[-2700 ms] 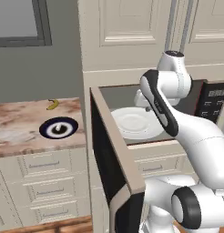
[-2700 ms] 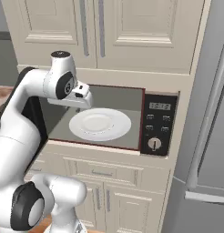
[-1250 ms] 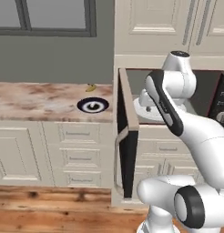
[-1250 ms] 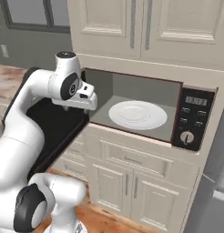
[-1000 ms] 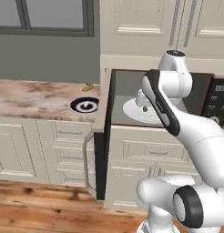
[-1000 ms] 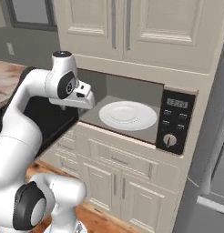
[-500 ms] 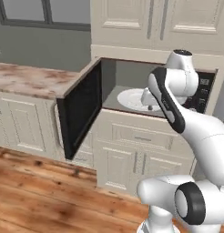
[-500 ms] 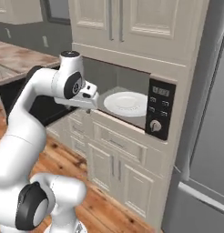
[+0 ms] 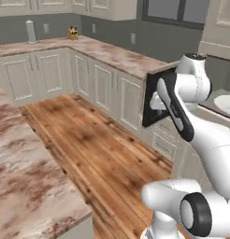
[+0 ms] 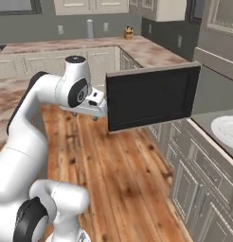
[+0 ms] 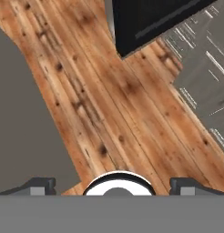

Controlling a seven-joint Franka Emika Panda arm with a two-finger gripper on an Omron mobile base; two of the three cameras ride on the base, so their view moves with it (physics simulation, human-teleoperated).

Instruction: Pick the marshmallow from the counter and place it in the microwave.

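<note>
A simulated kitchen seen from a mobile base: the white arm [image 10: 47, 94] reaches forward at chest height, its gripper [image 10: 85, 115] hanging just beside the outer edge of the microwave's dark glass door [image 10: 149, 97], which stands swung wide open over the wooden plank floor [image 10: 118, 175]. In the hand view the two dark fingertips [image 11: 38, 185] stand far apart at the bottom edge, spread wide with nothing between them, the tool released and empty above bare floorboards, with a corner of the black door [image 11: 150, 20] at the top of that view. The microwave [image 10: 218, 101] opens at the right of the right base view, its grey interior showing the rim of the white round plate [image 10: 226, 131]; the same plate [image 9: 226, 103] peeks out behind the arm in the left base view. The pinkish-brown marbled counter [image 9: 112, 53] runs along the far wall over cream drawer fronts, carrying a pale upright cylinder [image 9: 30, 31] and a small yellow-and-dark item [image 9: 72, 32] near the corner. A second stretch of marbled worktop [image 9: 28, 186] fills the near left. Where the marshmallow lies cannot be told from these views.
</note>
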